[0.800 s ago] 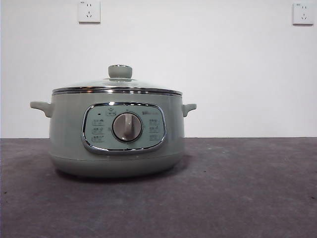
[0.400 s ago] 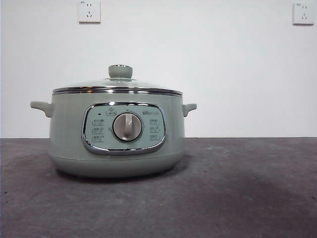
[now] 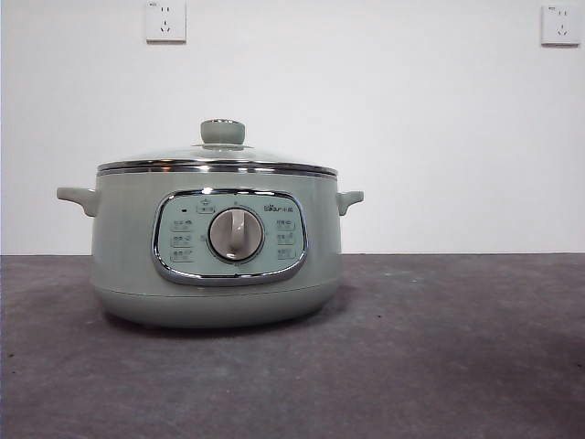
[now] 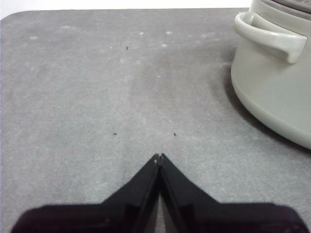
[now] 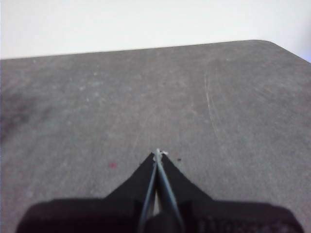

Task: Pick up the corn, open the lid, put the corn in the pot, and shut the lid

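Observation:
The pale sage-green pot (image 3: 119,247) stands on the dark table with its control panel and silver dial (image 3: 236,234) facing the front view. The glass lid (image 3: 183,155) with its pale green knob (image 3: 222,132) sits closed on the pot. The corn is not in view in any frame. My left gripper (image 4: 159,157) is shut and empty above bare table, with the pot's side and one handle (image 4: 267,36) off to one side of it. My right gripper (image 5: 157,154) is shut and empty above bare table. Neither arm shows in the front view.
The grey table (image 3: 439,347) runs to a white wall with two sockets (image 3: 165,20). The table's far edge and a rounded corner (image 5: 272,43) show in the right wrist view.

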